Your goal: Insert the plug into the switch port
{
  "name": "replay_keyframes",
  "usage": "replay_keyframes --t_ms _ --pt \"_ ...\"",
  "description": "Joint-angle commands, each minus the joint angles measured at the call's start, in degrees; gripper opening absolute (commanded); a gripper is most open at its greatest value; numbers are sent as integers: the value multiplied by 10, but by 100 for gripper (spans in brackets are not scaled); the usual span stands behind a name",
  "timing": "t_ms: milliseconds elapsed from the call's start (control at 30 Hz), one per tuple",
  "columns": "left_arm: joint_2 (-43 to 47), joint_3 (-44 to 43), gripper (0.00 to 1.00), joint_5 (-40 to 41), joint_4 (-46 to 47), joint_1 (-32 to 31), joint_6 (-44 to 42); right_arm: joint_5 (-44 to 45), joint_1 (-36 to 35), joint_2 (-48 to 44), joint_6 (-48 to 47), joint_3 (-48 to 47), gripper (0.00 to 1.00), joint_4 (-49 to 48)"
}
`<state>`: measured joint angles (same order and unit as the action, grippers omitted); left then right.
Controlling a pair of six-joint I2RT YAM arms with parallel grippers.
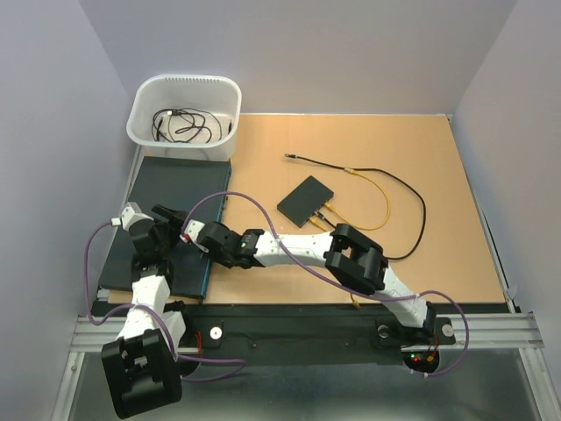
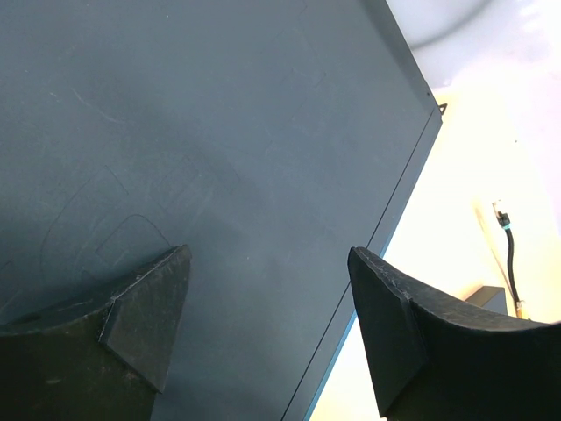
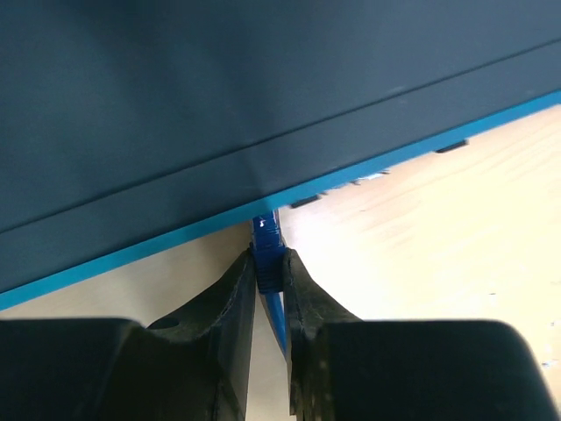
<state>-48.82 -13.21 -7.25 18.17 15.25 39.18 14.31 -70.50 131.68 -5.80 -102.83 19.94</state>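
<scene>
Since the left gripper [image 2: 267,263] hangs spread wide over the large dark switch [image 2: 219,132], I judge it is there to steady it. The right gripper [image 3: 270,267] pinches the blue plug [image 3: 266,230], its tip at the switch's blue-trimmed edge, though the port itself is hidden. The white tub [image 1: 140,114] holds coiled black cable [image 1: 186,128].

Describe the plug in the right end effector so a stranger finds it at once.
Find the large dark box on the table's left and follow its blue-trimmed edge. There the right end effector pinches a small plug at that edge. Unlike the yellow cable and the black cable nearby, it is blue.
</scene>
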Motion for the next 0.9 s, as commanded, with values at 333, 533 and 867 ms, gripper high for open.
replay_keyframes --t_ms 333,533,867 --pt "6 4 81 -15 28 3 -14 -18 15 17 -2 -34 1 11" --pt "5 4 81 -15 32 3 -14 -24 2 14 7 -45 0 14" --pt "6 5 80 -15 34 4 -14 -16 -16 16 19 -48 0 24"
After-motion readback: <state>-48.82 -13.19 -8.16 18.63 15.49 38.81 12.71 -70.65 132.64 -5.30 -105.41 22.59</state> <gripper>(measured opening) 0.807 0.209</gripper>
